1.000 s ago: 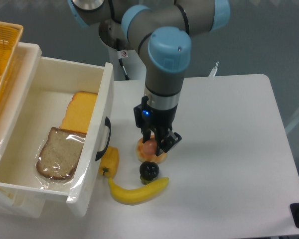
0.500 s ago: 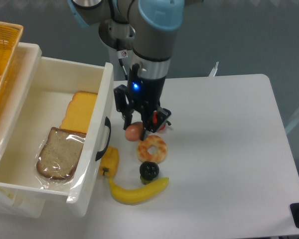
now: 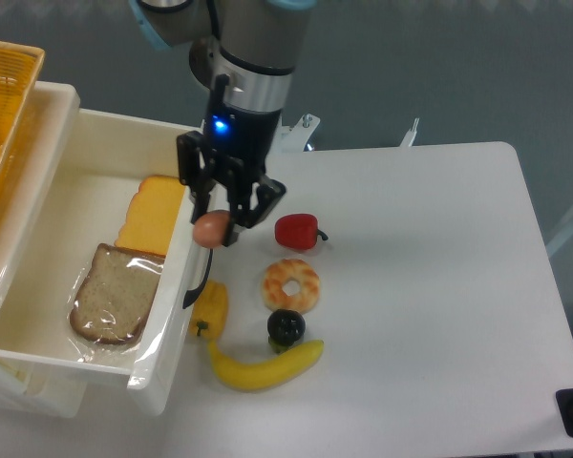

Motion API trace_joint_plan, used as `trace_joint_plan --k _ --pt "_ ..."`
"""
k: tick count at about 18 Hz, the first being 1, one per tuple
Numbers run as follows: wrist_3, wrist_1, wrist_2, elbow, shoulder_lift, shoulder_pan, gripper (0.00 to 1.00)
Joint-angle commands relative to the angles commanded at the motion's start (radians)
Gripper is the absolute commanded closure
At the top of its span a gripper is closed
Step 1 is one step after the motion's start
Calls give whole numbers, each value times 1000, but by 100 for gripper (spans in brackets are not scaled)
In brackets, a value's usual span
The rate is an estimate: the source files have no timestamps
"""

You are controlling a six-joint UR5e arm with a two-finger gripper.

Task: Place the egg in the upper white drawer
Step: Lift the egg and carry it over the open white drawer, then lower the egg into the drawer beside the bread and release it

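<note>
Clamped the egg (image 3: 210,230) between the fingers of the gripper (image 3: 217,229), right over the front panel of the upper white drawer (image 3: 197,205). Needed a short shift toward nine o'clock, past the panel, over the cheese slice (image 3: 153,216).

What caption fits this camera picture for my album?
Robot fingers carry the egg over the front edge of the upper white drawer.
</note>
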Motion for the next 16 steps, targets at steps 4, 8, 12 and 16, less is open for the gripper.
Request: trace_joint_plan --k 4,8,12,16 --pt "71 -6 3 -28 12 -46 80" --pt "130 -49 76 -40 11 -113 80" --pt "155 -61 141 -74 3 -169 79" --pt "160 -61 141 -84 -3 -180 79"
